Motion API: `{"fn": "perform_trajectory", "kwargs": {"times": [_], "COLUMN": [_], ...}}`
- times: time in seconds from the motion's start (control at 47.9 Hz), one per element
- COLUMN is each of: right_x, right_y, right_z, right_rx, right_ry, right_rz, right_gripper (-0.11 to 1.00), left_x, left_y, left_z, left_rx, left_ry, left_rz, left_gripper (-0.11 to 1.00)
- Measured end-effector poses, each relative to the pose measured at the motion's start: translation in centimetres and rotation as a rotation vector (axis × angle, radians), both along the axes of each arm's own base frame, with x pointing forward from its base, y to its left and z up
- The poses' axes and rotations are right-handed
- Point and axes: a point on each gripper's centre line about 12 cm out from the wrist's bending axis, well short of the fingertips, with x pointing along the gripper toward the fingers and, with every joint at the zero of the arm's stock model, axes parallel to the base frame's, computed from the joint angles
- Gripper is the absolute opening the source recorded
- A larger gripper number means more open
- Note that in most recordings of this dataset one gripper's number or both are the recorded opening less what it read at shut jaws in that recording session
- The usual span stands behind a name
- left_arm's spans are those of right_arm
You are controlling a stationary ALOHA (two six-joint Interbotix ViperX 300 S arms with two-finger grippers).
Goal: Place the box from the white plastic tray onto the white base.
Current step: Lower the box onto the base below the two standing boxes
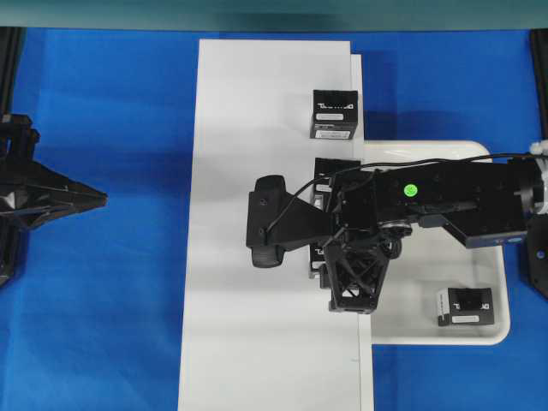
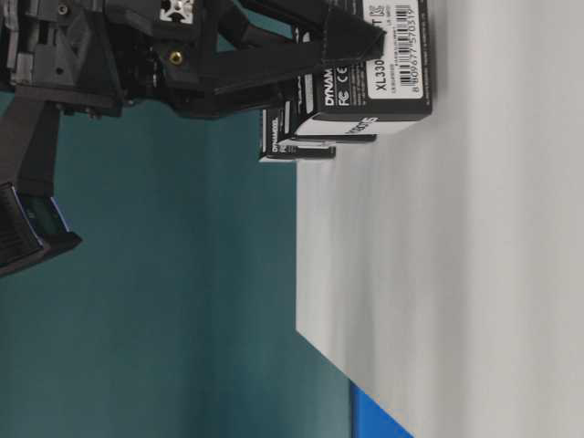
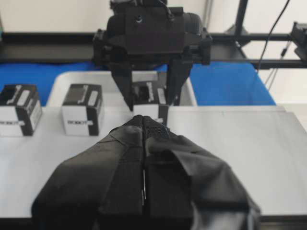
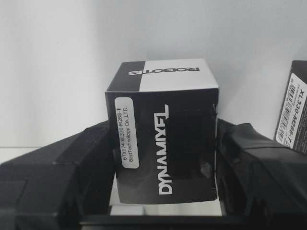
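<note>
In the right wrist view a black DYNAMIXEL box (image 4: 165, 143) stands between my right gripper's (image 4: 164, 139) fingers, which press on both its sides. Seen from the table-level view, that box (image 2: 374, 64) rests at the edge of the white base (image 2: 474, 255). From overhead, my right gripper (image 1: 324, 231) hangs over the right edge of the white base (image 1: 257, 342), beside the white plastic tray (image 1: 501, 330), and the arm hides most of the box. My left gripper (image 1: 96, 199) is shut and empty at the far left, its closed tips (image 3: 144, 120) pointing at the held box (image 3: 152, 98).
Two more black boxes (image 1: 334, 114) (image 1: 336, 165) stand on the base along its right edge. One box (image 1: 467, 306) lies in the tray's near right corner. Blue cloth (image 1: 103, 325) surrounds the base and tray. A neighbouring box (image 4: 292, 110) shows at the right wrist view's edge.
</note>
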Motion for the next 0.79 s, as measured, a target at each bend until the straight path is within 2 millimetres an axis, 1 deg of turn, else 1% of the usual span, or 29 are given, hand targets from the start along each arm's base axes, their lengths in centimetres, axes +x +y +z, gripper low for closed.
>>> {"fn": "perform_trajectory", "kwargs": {"times": [0.397, 0.794], "right_x": [-0.2, -0.5], "right_y": [0.0, -0.1], "right_z": [-1.1, -1.4], "right_rx": [0.001, 0.001], "right_ry": [-0.010, -0.021], "right_rz": [-0.009, -0.013], "right_gripper": [0.58, 0.58], "left_x": [0.0, 0.0], "left_y": [0.0, 0.0], "left_z": [0.0, 0.0], "left_rx": [0.002, 0.000], "left_ry": [0.001, 0.002], "left_rz": [-0.002, -0.002], "left_gripper": [-0.07, -0.07]}}
